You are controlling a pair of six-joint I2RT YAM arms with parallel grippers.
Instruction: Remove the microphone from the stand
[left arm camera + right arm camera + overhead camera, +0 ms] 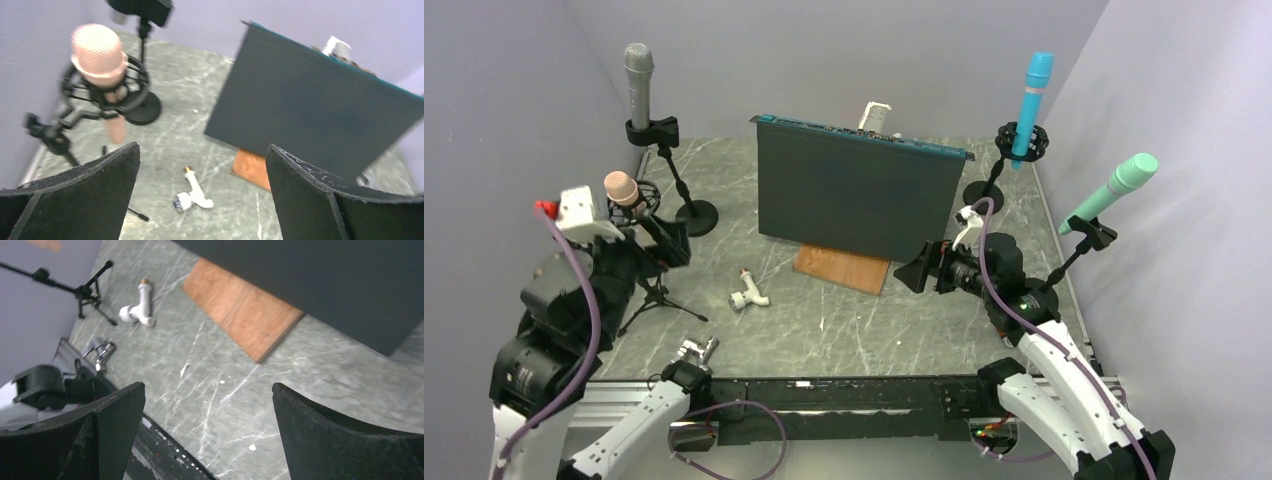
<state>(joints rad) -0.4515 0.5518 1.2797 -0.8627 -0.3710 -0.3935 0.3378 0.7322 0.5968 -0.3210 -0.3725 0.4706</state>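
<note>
A pink microphone sits upright in a black shock mount on a small tripod stand at the left of the table. In the left wrist view the pink microphone is at the upper left, with its ring mount around it. My left gripper is open and empty, just right of the microphone and below its head; in its own view the left gripper points past it. My right gripper is open and empty over the table's middle right, and the right gripper points mostly sideways.
A dark board leans on a wooden block mid-table. A white fitting lies in front of it. A grey microphone, a blue one and a green one stand on other stands.
</note>
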